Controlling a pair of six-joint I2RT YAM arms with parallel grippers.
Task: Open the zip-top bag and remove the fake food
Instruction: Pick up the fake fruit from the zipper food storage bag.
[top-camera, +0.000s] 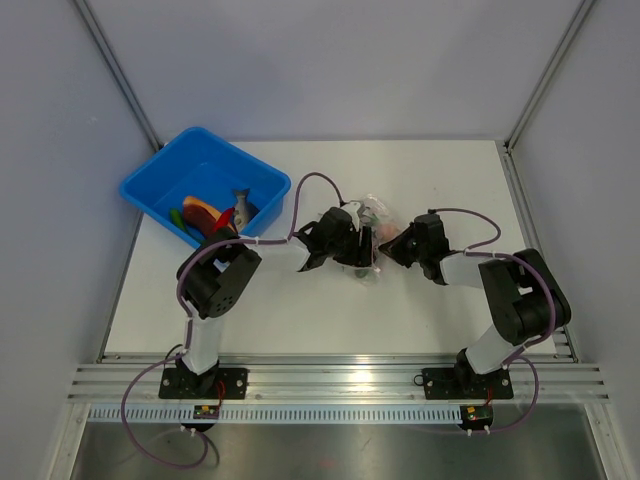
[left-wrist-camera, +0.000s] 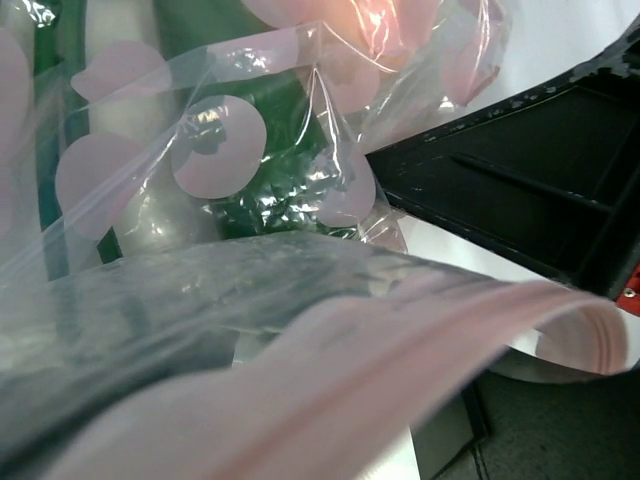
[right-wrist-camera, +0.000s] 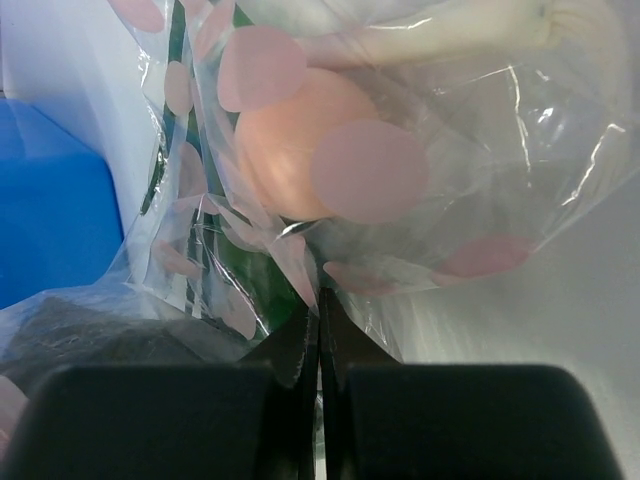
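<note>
Top external shows the zip-top bag (top-camera: 372, 215) mid-worktop (top-camera: 320, 310), hemmed in between both arms. The right end effector (right-wrist-camera: 319, 325) has its fingers pressed together on a fold of the bag's film; a pinkish-orange ball (right-wrist-camera: 285, 150) and a green piece (left-wrist-camera: 262, 200) lie inside. The zip strip (left-wrist-camera: 400, 350) masks the left end effector (top-camera: 352, 243), but it is partly open; I cannot tell whether it is moving. The blue bin (top-camera: 150, 190), rear left, holds a grey fish (top-camera: 242, 205) and an orange-tan piece (top-camera: 200, 210).

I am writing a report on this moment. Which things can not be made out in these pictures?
- Left gripper: exact finger positions unclear; the left wrist view shows mostly the blurred zip strip, not the fingertips.
- Zip-top bag: too small in the top view to show whether it is open.
- Green food inside: shape hidden by crinkled plastic, left wrist view.
</note>
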